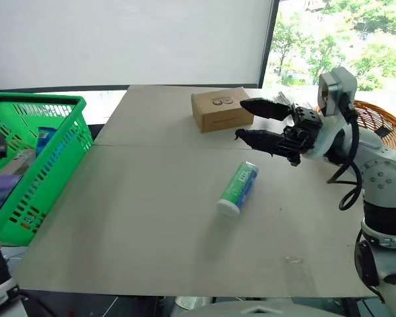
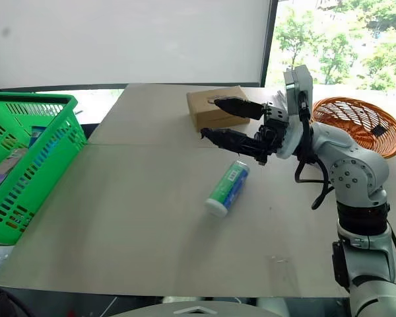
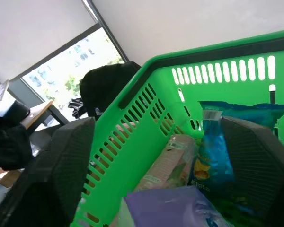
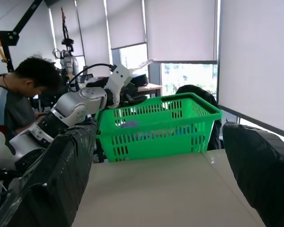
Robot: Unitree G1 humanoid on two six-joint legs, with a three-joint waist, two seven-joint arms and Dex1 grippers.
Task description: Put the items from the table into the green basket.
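Hovering above the surface (image 1: 152,218), the right end effector (image 1: 247,120) stood wide apart and held nothing. Just below and slightly nearer than its fingertips (image 2: 211,135) lay the green-and-white tube (image 1: 238,189) on its side; just beyond them sat a cardboard box (image 1: 220,109), and behind its wrist an orange wicker bowl (image 2: 363,122). Well apart, at the surface's left edge, stood the green basket (image 1: 49,142). There the left end effector (image 3: 170,170) was spread wide and empty over a purple tissue packet (image 3: 170,208), a blue snack bag (image 3: 213,161) and a patterned pack (image 3: 168,165) inside the basket. A person (image 4: 19,94) sat beyond.
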